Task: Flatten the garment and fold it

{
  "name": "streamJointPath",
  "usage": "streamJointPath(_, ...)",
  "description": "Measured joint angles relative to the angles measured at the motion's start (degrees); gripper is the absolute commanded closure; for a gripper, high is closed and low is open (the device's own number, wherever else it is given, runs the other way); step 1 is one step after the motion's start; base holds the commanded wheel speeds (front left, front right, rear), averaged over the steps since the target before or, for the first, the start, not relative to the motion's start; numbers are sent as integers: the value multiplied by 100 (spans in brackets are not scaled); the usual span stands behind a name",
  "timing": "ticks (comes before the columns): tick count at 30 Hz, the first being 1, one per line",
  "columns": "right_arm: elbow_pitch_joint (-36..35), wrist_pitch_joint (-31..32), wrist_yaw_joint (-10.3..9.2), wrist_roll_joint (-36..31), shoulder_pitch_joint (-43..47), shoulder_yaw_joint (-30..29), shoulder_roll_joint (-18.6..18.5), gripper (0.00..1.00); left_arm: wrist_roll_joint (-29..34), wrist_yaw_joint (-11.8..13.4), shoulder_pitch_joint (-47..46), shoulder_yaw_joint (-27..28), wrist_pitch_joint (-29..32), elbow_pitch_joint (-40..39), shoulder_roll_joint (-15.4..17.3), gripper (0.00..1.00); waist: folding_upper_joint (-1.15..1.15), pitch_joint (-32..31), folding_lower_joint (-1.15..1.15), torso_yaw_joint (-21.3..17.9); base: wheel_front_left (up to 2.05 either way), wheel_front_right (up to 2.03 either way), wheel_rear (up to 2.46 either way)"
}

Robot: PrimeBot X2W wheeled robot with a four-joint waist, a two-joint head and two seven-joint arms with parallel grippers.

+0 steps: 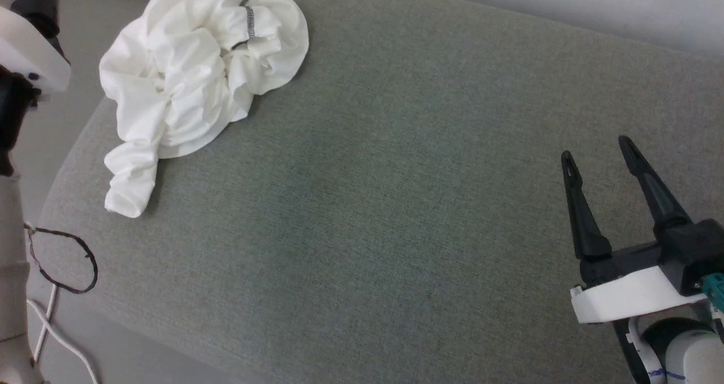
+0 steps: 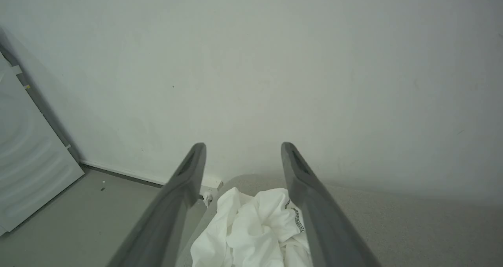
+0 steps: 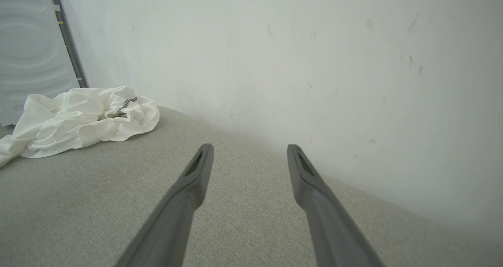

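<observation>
The garment (image 1: 192,78) is a white thin shirt lying crumpled in a heap at the far left corner of the grey padded surface (image 1: 396,203). A dark zigzag seam shows on top, and one sleeve trails toward the near left edge. In the left wrist view my left gripper (image 2: 241,149) is open, hanging above the garment (image 2: 251,227), which shows between its fingers. My right gripper (image 1: 597,149) hovers open and empty over the surface's right side, far from the heap. The right wrist view has this gripper (image 3: 249,147) with the garment (image 3: 78,121) off to its left.
A pale wall (image 3: 314,62) runs along the surface's far side. A white ribbed panel (image 2: 27,172) leans at the left over bare floor (image 2: 98,220). A black cable loop (image 1: 62,259) and a white cable (image 1: 56,339) hang by the surface's left edge.
</observation>
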Motion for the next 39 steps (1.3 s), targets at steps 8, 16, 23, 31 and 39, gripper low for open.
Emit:
streamJointPath(8, -586, 401, 0, -87, -165, 88, -191, 0, -513, -49, -570, -308, 583, 1106, 314, 0, 0, 638, 0, -187, 0, 0, 0)
streamJointPath(16, -1050, 731, 0, -141, -216, 82, -350, 0, -1048, -52, -609, -693, 552, 1720, 393, 0, 0, 1215, -1, -403, 0, 0, 0)
streamJointPath(23, -1447, 938, 0, -181, -234, 58, -510, 0, -1179, -32, -482, -999, 664, 2414, 501, 0, 0, 1588, -1, -584, 0, 0, 0)
streamJointPath(31, -1750, 1201, 0, -188, -307, 38, -665, 0, -1092, 134, -392, -1073, 635, 3205, 459, 0, 0, 1746, -1, -853, 0, 0, 0)
streamJointPath(39, -1889, 1337, 0, -165, -313, -49, -747, 0, -1042, 119, -354, -1080, -122, 3517, 487, 100, 0, 1689, -2, -995, 0, 0, 0)
